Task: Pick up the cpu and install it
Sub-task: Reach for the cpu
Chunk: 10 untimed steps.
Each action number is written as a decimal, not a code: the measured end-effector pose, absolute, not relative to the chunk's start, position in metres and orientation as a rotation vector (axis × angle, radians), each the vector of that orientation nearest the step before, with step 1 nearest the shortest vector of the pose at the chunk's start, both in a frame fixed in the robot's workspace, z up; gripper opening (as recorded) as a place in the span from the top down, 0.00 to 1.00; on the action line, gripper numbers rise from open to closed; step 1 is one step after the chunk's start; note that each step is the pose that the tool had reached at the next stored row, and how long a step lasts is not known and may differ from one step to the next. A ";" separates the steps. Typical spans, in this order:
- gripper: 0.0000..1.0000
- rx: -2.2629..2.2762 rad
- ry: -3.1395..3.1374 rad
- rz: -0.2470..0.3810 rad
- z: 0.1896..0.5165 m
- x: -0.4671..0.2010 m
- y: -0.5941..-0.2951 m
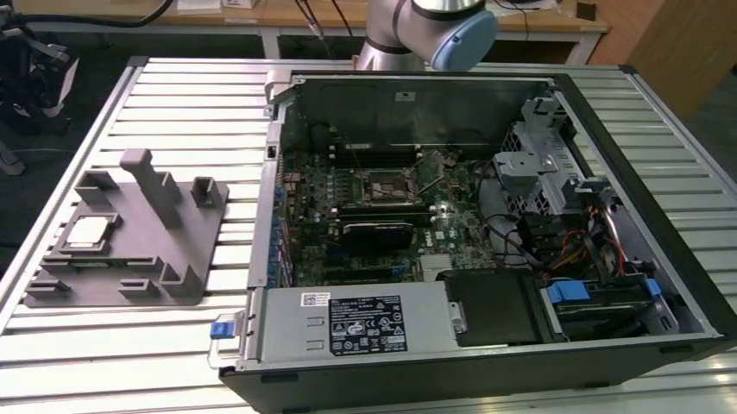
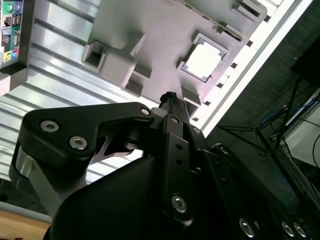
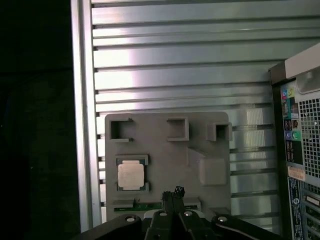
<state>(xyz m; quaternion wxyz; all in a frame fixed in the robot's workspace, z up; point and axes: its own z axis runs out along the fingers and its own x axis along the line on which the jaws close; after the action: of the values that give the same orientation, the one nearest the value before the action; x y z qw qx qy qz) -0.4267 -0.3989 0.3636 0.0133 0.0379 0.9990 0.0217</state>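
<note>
— At the exterior view's left?
— Grey holder block (image 1: pixel 173 250) on the slatted table (image 1: pixel 185 112), with the cpu (image 1: pixel 90 231) lying flat in a recess of that block, silvery top up.
— Further right of the block?
— Open computer case (image 1: pixel 645 112) just beside it, dark socket frame (image 1: pixel 388 185) inside.
— And the gripper (image 3: pixel 173 192)?
— In the first wrist view, up over the block's edge, near the cpu but apart from it. Fingers pressed together, gripping nothing.

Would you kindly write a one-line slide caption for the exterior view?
The cpu rests in its grey holder block on the slatted table, beside the open computer case.
</note>
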 end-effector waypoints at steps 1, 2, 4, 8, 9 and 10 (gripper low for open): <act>0.89 0.118 3.112 0.068 0.362 -0.428 -0.399; 0.89 0.118 3.112 0.068 0.361 -0.430 -0.399; 0.89 0.118 3.112 0.068 0.359 -0.432 -0.399; 0.89 0.118 3.112 0.068 0.353 -0.435 -0.399; 0.89 0.118 3.112 0.068 0.352 -0.436 -0.399; 0.89 0.118 3.112 0.068 0.351 -0.437 -0.399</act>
<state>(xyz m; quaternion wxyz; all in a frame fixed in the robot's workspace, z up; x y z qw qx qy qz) -0.4366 -0.3994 0.3510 0.0133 0.0378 0.9990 0.0217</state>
